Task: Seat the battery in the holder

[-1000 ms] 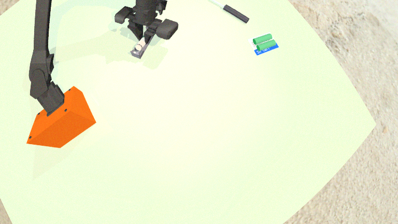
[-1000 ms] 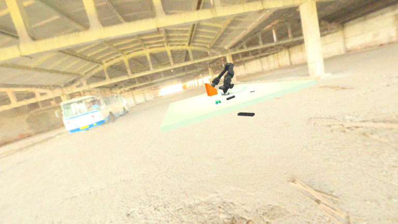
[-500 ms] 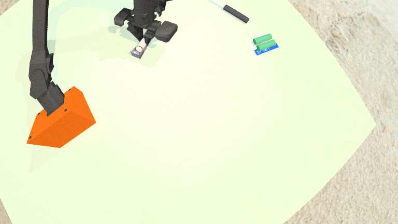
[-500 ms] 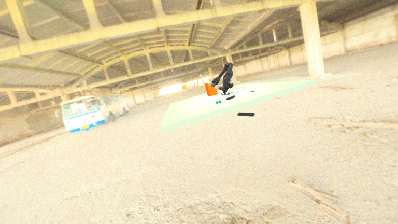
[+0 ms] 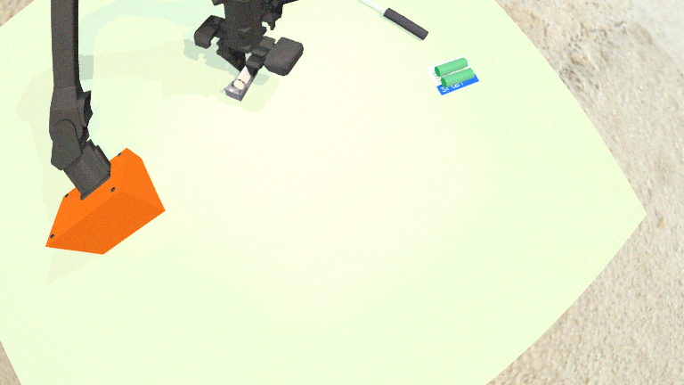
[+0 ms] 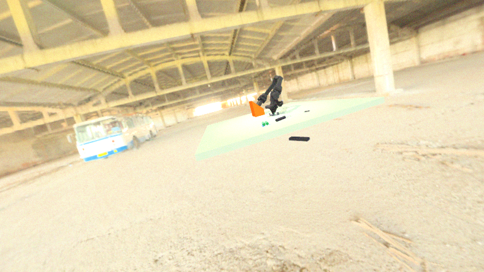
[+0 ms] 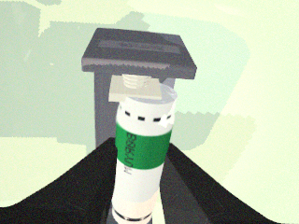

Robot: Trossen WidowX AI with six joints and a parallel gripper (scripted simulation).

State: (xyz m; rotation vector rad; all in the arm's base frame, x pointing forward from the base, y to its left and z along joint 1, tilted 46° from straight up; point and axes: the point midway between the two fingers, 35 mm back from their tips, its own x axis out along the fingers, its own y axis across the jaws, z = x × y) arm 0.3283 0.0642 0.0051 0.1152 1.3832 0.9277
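The battery (image 5: pixel 241 81) (image 7: pixel 142 147), white with a green band, is between the fingers of my gripper (image 5: pixel 245 65) (image 7: pixel 139 149), which is shut on it. The grey holder (image 5: pixel 233 92) (image 7: pixel 140 51) lies on the table, its wide end block at the top of the wrist view. The pale coil spring (image 7: pixel 135 80) and its beige plate (image 7: pixel 118 89) show just below that block. The battery's far end overlaps the plate's right part, with its grey end face in sight, and the battery leans slightly to the right. The fingers hide much of the holder's channel, and the lip cannot be made out.
My dark arm's orange wedge-shaped base (image 5: pixel 108 209) (image 6: pixel 256 109) stands at the left. A black-handled screwdriver (image 5: pixel 405 23) (image 6: pixel 280 118) and a card with two green cylinders (image 5: pixel 457 77) (image 6: pixel 265 124) lie to the right in the top view.
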